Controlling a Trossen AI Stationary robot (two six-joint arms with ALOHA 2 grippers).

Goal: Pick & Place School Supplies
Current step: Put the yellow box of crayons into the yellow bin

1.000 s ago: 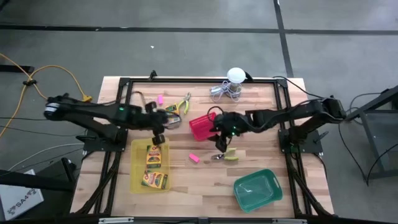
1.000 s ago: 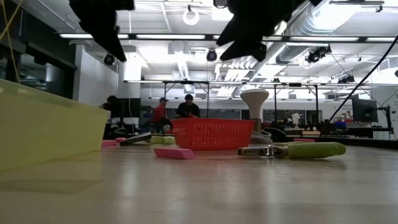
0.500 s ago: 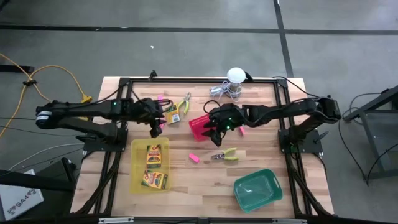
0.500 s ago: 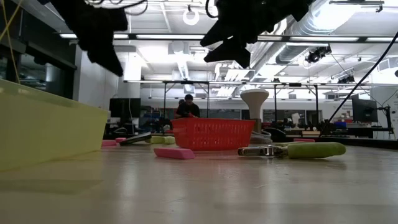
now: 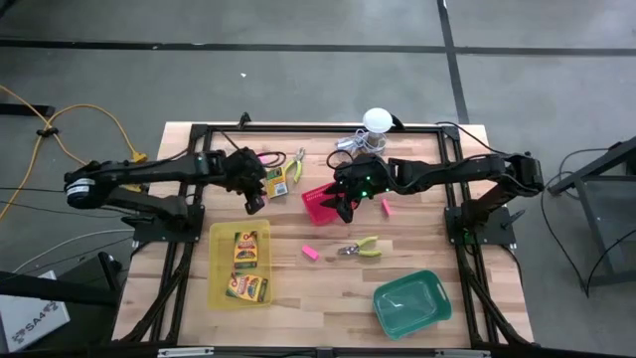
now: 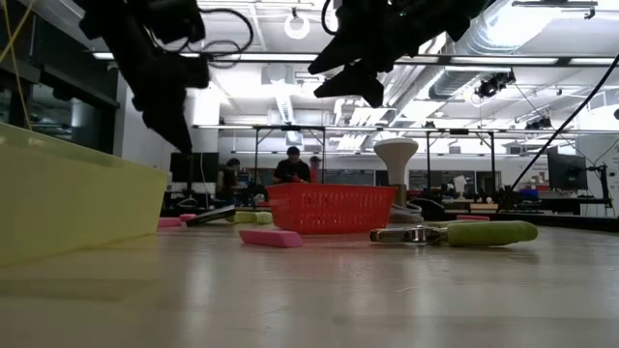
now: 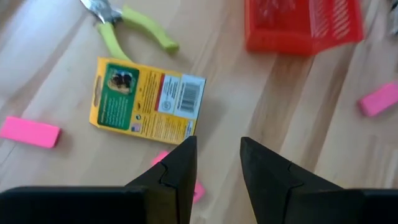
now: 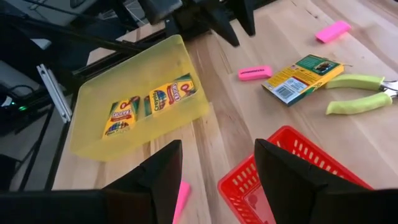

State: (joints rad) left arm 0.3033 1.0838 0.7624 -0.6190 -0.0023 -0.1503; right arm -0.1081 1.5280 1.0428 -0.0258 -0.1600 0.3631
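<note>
Two grippers are at work. Left gripper point(image 5: 254, 204): fingers point(image 7: 180, 168) stand part-open w/ a narrow gap, nothing held between them. It is raised off the table, just short of the loose crayon box point(image 7: 147, 104), which lies flat, label up. A pink eraser point(image 7: 30, 132) lies to one side of that box, a second pink block is partly hidden under the finger, and pliers point(image 7: 127, 28) lie beyond the box. Farther out, the yellow tray point(image 5: 241, 265) already holds two crayon boxes point(image 5: 246, 267).

Judged step: pick of the loose box by the left gripper, for the yellow tray. Recommended: the gap should be widened before descent, since it looks narrower than the box; fingers to be aligned across the short side; descent to be made square so the box is not pushed toward the pliers. Risk: the pink block under the finger could be nudged.

Right gripper point(image 5: 344, 202): jaws part-open, empty, raised over the near edge of the red basket point(image 8: 292, 171). Second pliers point(image 5: 360, 247) and pink erasers point(image 5: 310, 253) lie nearby on the table; the green tray point(image 5: 411, 303) is well apart.
</note>
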